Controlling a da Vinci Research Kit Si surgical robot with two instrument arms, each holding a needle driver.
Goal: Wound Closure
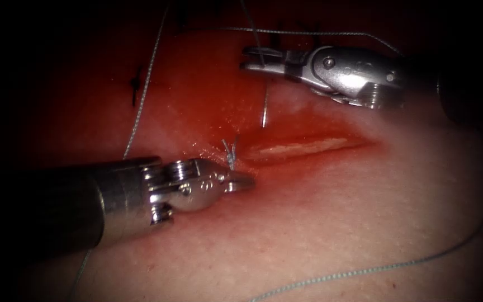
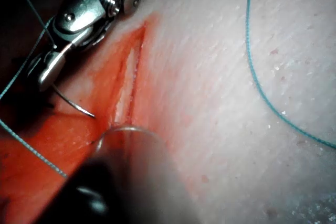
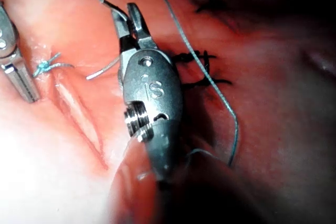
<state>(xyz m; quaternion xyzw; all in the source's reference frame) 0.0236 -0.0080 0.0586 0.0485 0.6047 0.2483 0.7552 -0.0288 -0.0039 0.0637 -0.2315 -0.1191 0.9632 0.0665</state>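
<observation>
Steel needle [image 1: 265, 109] hangs point-down from the right pincer [image 1: 255, 59], clamped near its blunt end, free above the cut [image 1: 303, 146]; the left pincer [image 1: 241, 180], closed and empty, sits beside the knot [image 1: 230, 152].

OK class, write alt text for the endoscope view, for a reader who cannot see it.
The right arm's tool grips the curved needle near its thread end, its point hanging free above the tissue. The left arm's tool, jaws shut and holding nothing, rests beside a knot at the left end of the open cut. Thread trails across the tissue.
</observation>
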